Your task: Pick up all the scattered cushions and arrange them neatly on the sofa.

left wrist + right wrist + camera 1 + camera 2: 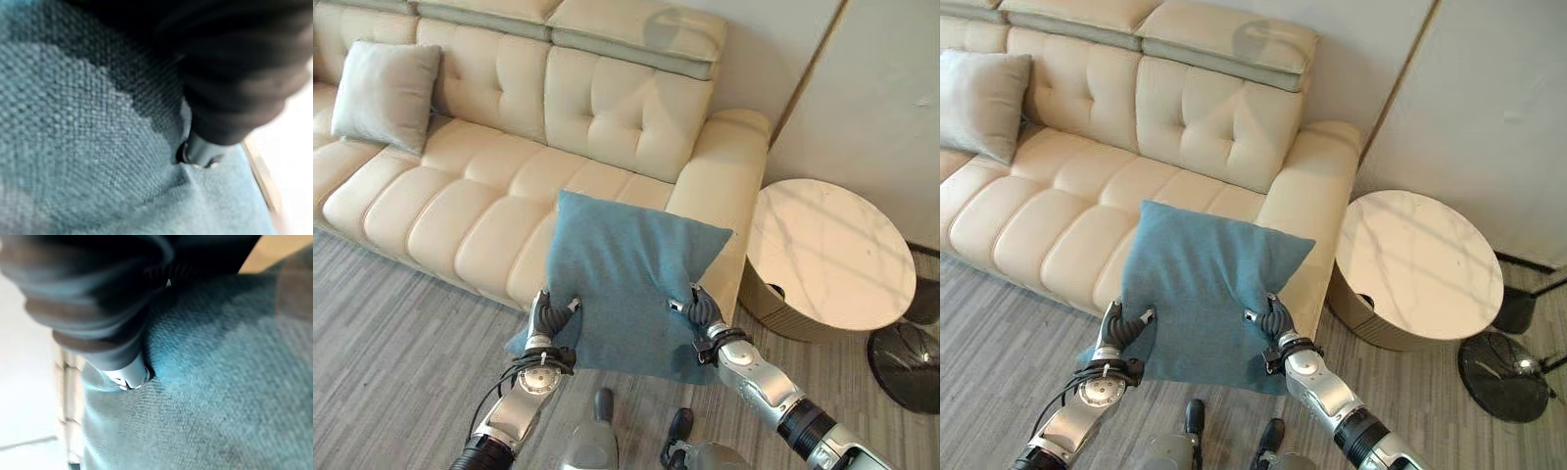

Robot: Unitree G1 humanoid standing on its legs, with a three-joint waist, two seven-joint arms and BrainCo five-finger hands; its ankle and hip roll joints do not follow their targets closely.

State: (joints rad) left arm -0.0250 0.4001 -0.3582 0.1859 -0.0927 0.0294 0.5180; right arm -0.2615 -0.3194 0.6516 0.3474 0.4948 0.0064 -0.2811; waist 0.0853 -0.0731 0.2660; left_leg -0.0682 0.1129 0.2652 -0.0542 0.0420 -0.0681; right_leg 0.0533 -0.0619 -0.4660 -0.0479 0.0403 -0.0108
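A blue cushion (626, 279) hangs in the air in front of the cream sofa (499, 166), over the sofa's front edge near its right armrest. My left hand (546, 318) is shut on the cushion's lower left edge and my right hand (700, 313) is shut on its lower right edge. The woven blue cloth (88, 147) shows close up past the left hand (200, 152), whose thumb presses into it. The right hand (127, 374) pinches the same cloth (220, 382). A grey cushion (384, 93) leans upright against the sofa's backrest at the far left.
A round marble-topped side table (827, 255) stands to the right of the sofa's armrest. A dark round base (906, 367) sits on the floor beyond it. A white wall (862, 88) rises behind. Grey striped carpet (391, 362) covers the floor in front.
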